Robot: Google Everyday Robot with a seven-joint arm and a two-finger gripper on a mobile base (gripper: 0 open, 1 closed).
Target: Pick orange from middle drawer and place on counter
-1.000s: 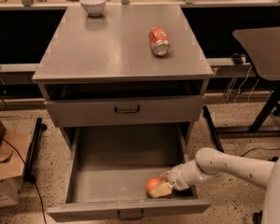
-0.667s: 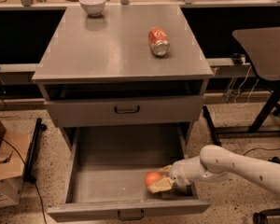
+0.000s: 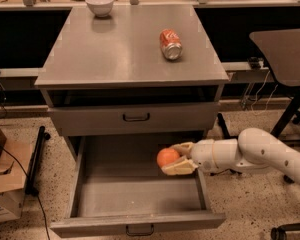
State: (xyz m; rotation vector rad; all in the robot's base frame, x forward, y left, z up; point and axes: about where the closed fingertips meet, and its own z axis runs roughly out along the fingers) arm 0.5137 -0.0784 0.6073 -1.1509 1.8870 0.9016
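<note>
grey metal cabinet on a pale speckled floor [image 3: 240, 204]. its broad flat grey metal counter [image 3: 115, 54] carries a small white bowl [image 3: 99, 4] at the far left edge and a red soda can [image 3: 170, 44] lying on its side toward the right. a dark round-cornered side table [image 3: 282, 49] stands to the right and a brown cardboard box [image 3: 5, 194] to the left. the handled upper drawer front [image 3: 136, 117] is shut. the wide grey middle drawer [image 3: 135, 194] below is pulled out. the white robot arm [image 3: 260, 151] reaches in from the right. its cream two-finger gripper [image 3: 171, 159] is clamped on the small round orange [image 3: 167, 157], one finger above it and one below, over the drawer's right side.
</note>
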